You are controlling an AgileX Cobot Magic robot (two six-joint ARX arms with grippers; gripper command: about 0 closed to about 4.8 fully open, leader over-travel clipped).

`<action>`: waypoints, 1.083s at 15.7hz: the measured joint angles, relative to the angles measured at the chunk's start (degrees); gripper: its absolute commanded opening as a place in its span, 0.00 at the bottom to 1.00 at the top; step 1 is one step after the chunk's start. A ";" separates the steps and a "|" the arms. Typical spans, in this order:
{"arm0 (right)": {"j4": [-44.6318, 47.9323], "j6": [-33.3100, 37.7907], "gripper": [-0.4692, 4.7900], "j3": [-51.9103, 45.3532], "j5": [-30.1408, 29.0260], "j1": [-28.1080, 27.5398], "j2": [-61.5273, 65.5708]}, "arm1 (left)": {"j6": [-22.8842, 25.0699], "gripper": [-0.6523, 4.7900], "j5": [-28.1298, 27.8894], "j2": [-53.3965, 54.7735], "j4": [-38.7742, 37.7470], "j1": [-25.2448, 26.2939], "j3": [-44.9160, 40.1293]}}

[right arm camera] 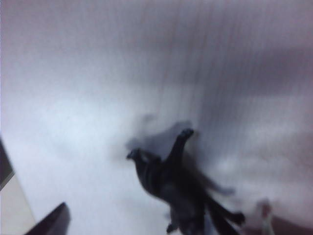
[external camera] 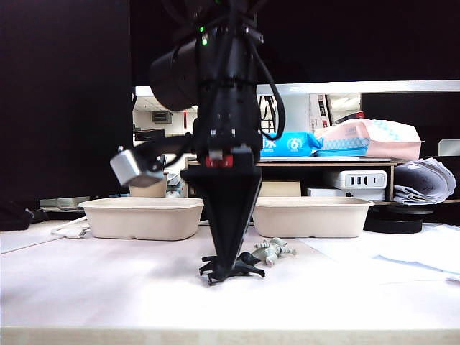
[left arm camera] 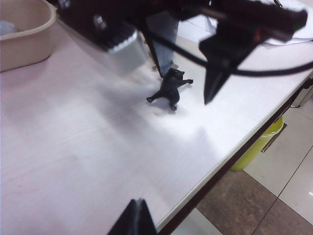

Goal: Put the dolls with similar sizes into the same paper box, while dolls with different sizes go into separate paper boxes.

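Note:
A black doll (external camera: 231, 270) lies on the white table in front of the two paper boxes (external camera: 141, 218) (external camera: 310, 215). My right gripper (external camera: 228, 260) points straight down over it. It is open, with one finger on each side of the doll (left arm camera: 170, 88) and not clamped on it. The right wrist view is blurred and shows the black doll (right arm camera: 171, 181) to the right of a fingertip (right arm camera: 51, 223). A pale grey-green doll (external camera: 273, 251) lies just right of the black one. My left gripper (left arm camera: 138, 201) hangs shut and empty above the table near its front edge.
One paper box (left arm camera: 29, 34) shows a pale blue shape inside at the picture's edge. A yellow bin (left arm camera: 259, 144) stands on the floor beyond the table's edge. A shelf (external camera: 338, 162) with packets, a stack of papers (external camera: 424, 181) and a black disc (external camera: 399, 219) stand behind.

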 measured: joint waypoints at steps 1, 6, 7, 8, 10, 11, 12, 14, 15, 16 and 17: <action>0.59 -0.11 0.78 -0.63 0.00 0.00 0.00 | 0.00 0.11 0.00 -0.11 -0.02 0.00 0.00; 3.78 -0.26 0.70 -1.53 0.11 -0.24 0.20 | 0.00 0.11 0.00 -1.07 -0.07 -0.11 0.00; 4.52 -0.26 0.70 -1.55 0.20 -0.37 0.26 | 0.00 0.11 0.00 -1.07 -0.07 -0.13 0.00; 4.74 -0.31 0.67 -1.53 0.20 -0.37 0.57 | 0.00 0.11 0.00 -1.07 -0.04 -0.24 0.00; 4.72 -0.31 0.67 -1.38 0.35 -0.35 1.44 | 0.00 0.11 -0.07 -1.07 -0.07 -0.94 0.00; 4.61 -0.44 0.67 -1.14 0.37 -0.37 1.70 | 0.00 0.11 0.02 -1.07 -0.09 -1.05 0.00; 4.48 -0.44 0.66 -1.07 0.39 -0.35 1.90 | 0.00 0.11 -0.04 -1.07 -0.09 -0.98 0.00; 4.37 -0.44 0.53 -0.79 0.44 -0.35 2.12 | 0.00 0.11 -0.02 -1.07 -0.11 -0.98 0.00; 4.61 -0.42 0.48 -0.79 0.61 -0.35 2.12 | 0.00 0.11 -0.02 -1.07 -0.09 -0.98 0.00; 4.70 -0.50 0.46 -0.79 0.66 -0.46 2.21 | 0.00 0.11 -0.02 -1.07 -0.11 -0.98 0.00; 4.70 -0.48 0.46 -0.76 0.50 -0.68 2.21 | 0.00 0.11 -0.02 -1.07 -0.11 -0.98 0.00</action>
